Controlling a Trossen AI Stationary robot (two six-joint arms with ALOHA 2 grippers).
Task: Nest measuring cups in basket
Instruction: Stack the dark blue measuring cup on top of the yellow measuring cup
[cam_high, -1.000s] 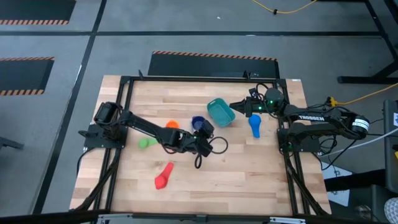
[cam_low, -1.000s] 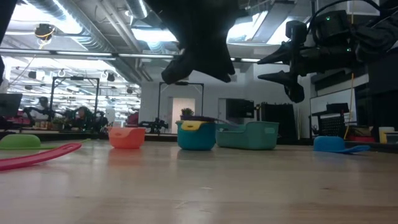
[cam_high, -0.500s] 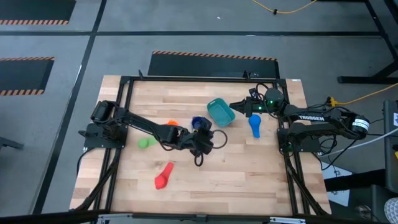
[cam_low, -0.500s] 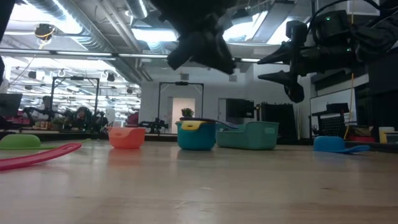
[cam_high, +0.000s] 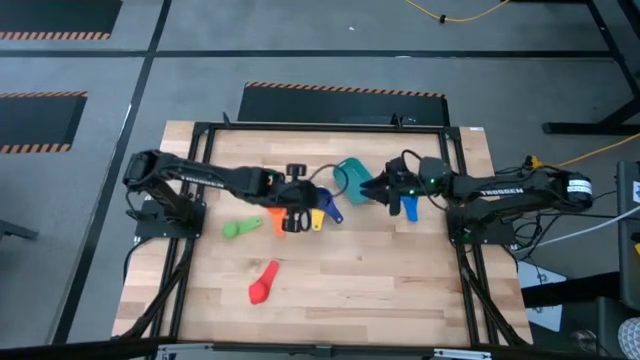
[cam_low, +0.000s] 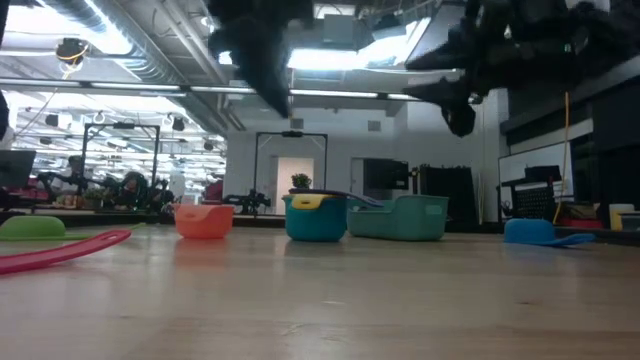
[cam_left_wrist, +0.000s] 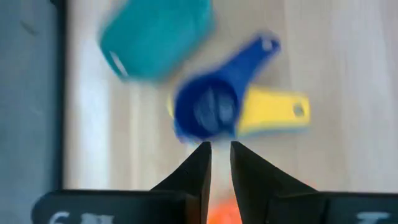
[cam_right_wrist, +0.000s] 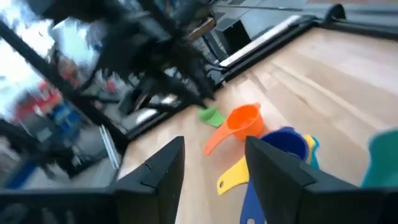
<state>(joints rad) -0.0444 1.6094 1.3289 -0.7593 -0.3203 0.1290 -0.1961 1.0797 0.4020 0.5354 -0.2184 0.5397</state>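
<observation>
Risk of arm clash: left gripper (cam_left_wrist: 221, 152) nearly clenched, empty, above dark blue cup (cam_left_wrist: 208, 112) nested on yellow cup (cam_left_wrist: 273, 113) beside basket (cam_high: 352, 176), right gripper (cam_high: 372, 190) spread, closing in.

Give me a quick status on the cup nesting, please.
Left pincer nearly shut, empty, above dark blue cup sitting in yellow cup. Right pincer open, empty. Basket holds no cup. Left arm in the way.
</observation>
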